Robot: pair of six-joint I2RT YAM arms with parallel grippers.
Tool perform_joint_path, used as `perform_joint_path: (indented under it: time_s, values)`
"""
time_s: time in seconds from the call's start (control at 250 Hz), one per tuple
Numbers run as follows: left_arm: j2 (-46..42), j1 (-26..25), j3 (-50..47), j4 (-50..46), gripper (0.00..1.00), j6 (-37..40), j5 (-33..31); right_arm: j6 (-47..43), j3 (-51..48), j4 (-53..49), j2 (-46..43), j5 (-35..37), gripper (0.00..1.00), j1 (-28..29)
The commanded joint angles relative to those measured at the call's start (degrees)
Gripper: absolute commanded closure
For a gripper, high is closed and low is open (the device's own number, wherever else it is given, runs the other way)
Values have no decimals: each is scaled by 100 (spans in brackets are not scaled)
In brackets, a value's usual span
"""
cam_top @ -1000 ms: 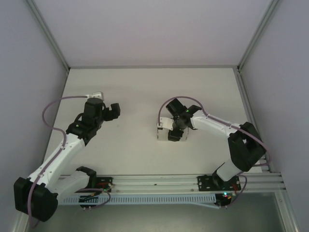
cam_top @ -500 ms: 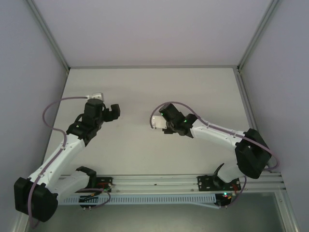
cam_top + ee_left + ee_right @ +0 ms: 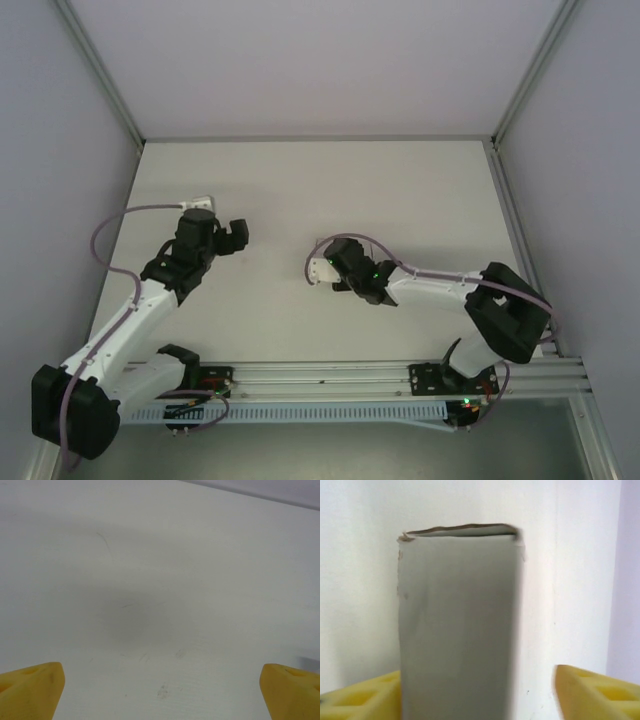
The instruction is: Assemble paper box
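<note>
My left gripper (image 3: 160,672) hangs wide open and empty over the surface (image 3: 150,555), left of centre, probably on standby. Near the middle, the paper box (image 3: 460,630) sits loose between my right gripper's (image 3: 338,268) parted jaws, with a gap on one side.

You have box (image 3: 319,270) around table (image 3: 420,190) mid-width, closer to near edge than far edge. Right gripper (image 3: 331,270) right over box, its arm reaching in from right. In right wrist view, box sits between fingers: against one finger (image 3: 360,695), apart from other (image 3: 595,695). Left gripper (image 3: 232,236) well left of box, over bare table.
</note>
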Motion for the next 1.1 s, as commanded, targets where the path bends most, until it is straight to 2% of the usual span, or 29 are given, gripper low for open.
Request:
perform_joint_path:
  time_s: [0.0,0.036,0.196,0.299,0.403,0.535,0.671,0.735,0.783,0.914,1.022,1.094]
  values:
    - [-30,46,-85,325,0,171,-192,503,138,-911,-367,-113,9,139]
    - [-51,44,-102,376,0,211,-224,587,179,-1122,-472,-229,0,164]
    - [-212,46,-251,741,0,459,-547,904,269,-1472,-1067,-873,0,186]
    - [-316,55,-553,1354,0,816,-963,1278,64,-878,-1489,-544,0,77]
    - [-326,127,-1051,2321,0,1410,-1186,2095,-103,-235,-1959,-377,0,-493]
    - [-209,455,-1696,3535,0,2042,-1221,3046,-767,744,-2574,-992,0,-1822]
    - [-24,1170,-2403,4833,0,2355,-427,4151,-1809,2518,-2904,-1145,0,-3089]
    - [177,1436,-2609,5291,0,2271,-342,4503,-2177,3052,-2898,-1408,0,-3676]
    - [356,1646,-2744,5702,0,2219,-48,4551,-2375,3332,-2801,-1446,0,-3990]
    - [1130,1959,-2757,6364,0,2156,390,4557,-2699,4068,-2396,-1373,0,-4394]
    - [1716,1993,-2730,6941,0,2247,686,4836,-3015,5139,-1874,-1699,0,-4717]
    - [1899,2002,-2695,7190,0,2411,1005,4749,-2984,5110,-1650,-1760,0,-4766]
